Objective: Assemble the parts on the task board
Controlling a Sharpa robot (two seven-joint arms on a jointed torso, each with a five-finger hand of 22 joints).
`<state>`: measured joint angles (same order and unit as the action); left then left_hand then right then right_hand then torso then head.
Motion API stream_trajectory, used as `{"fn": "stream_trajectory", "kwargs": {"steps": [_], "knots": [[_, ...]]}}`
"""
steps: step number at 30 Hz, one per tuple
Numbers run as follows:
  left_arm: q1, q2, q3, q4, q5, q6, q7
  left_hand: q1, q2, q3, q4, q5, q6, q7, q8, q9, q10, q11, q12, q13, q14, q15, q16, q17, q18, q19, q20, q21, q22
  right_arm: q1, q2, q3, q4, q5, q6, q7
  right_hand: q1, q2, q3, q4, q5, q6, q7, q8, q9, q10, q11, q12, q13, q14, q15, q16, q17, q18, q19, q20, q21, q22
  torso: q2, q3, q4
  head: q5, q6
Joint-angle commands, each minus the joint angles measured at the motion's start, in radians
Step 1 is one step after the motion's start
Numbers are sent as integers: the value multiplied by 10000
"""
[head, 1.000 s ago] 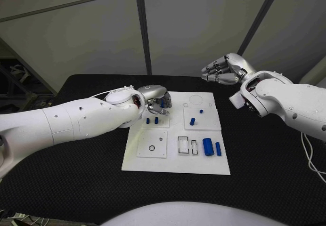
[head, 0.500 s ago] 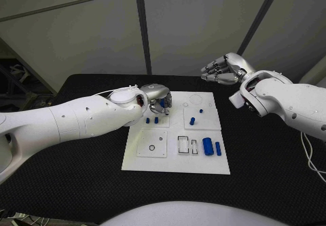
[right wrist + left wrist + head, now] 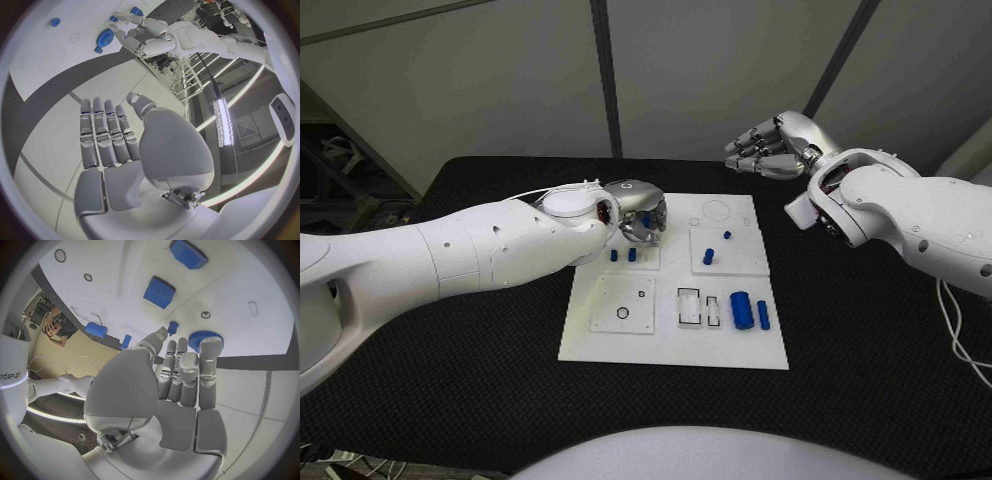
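The white task board (image 3: 672, 350) lies mid-table. My left hand (image 3: 638, 214) hovers low over its far left corner with the fingers curled down. In the left wrist view, one of its fingertips (image 3: 209, 346) touches the edge of a round blue toothed disc (image 3: 195, 337) that lies on the board. The thumb stays off the disc, and a small blue peg (image 3: 172, 327) stands beside it. Two short blue pegs (image 3: 623, 256) stand just near of the hand. My right hand (image 3: 769, 146) is raised beyond the board's far right corner, holding nothing.
Two more blue pegs (image 3: 708, 257) stand on the board's right plate. Two blue cylinders (image 3: 741, 305) lie beside the rectangular slots (image 3: 689, 307) at the near right. A ring recess (image 3: 623, 315) sits at the near left. Black table (image 3: 473, 360) surrounds the board.
My left hand has sunk slightly over the board's far left corner. The right hand has not moved.
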<state>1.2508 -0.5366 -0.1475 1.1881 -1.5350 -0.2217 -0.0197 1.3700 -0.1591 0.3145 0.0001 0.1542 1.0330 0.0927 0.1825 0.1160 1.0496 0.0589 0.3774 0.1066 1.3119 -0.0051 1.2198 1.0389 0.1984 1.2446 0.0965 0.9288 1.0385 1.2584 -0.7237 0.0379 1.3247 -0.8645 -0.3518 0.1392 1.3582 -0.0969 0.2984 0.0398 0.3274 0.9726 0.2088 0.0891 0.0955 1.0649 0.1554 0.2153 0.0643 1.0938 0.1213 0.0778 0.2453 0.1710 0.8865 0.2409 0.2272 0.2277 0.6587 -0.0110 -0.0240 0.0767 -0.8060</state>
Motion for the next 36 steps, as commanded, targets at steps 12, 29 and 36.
{"fn": "stream_trajectory", "kwargs": {"steps": [12,29,36], "knots": [[10,20,-7,-21,-110,363,-52,-122,-91,75,67,-6,53,85,-112,-21,-16,81,-93,-27,8,47,111,11,-649,-60,43,154,161,18,37,5,-3,-30,59,75,0,-49,-54,4,24,25,89,-36,7,-45,11,8,-15,61,18,-25,-15,117,77,-20,-75,-25,1,-5,13,7,-47],[-50,115,-14,-166,14,589,72,76,37,423,-35,4,94,130,-245,-33,81,87,-337,-115,91,56,278,36,-668,-46,83,460,533,18,66,5,-6,-30,85,61,-9,-43,-56,12,31,28,94,-37,7,-47,15,6,-14,56,22,-32,-18,115,80,-18,-87,-33,10,-4,4,16,-96],[-86,151,-15,-208,71,631,127,121,72,554,-75,-18,132,147,-287,-32,156,82,-429,-148,138,52,357,75,-679,-24,85,585,678,18,78,5,-4,-30,97,53,-9,-43,-56,12,31,28,94,-37,7,-47,15,6,-14,56,22,-32,-18,115,80,-18,-87,-33,6,-5,17,15,-122]]}}
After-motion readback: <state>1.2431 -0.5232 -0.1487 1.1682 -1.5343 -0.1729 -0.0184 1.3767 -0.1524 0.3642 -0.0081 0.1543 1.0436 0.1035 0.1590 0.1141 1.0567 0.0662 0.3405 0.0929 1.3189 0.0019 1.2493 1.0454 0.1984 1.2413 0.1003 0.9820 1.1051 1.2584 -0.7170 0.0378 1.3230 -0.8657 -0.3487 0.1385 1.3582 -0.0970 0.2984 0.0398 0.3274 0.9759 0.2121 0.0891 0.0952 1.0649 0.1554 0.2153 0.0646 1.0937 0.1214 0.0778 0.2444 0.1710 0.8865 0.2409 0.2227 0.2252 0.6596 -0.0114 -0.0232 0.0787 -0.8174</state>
